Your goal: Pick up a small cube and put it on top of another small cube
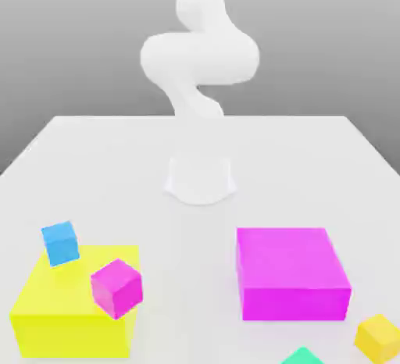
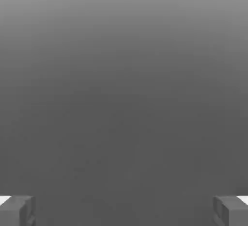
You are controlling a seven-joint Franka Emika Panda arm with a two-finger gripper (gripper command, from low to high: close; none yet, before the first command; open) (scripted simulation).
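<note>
Progress: nothing lifted or stacked yet; the whole pick and place remains, by my reading.
Hand (image 2: 124, 210): spread wide, holding nothing, fingertips (image 2: 17, 210) at the hand view's lower corners.
Small green cube (image 1: 303, 356): bottom edge of the exterior view, right of centre, on the surface (image 1: 195, 222), cut off by the frame; plain, teal-green.
Neighbours: small yellow cube (image 1: 380, 337) near it; big magenta block (image 1: 291, 273) above.
</note>
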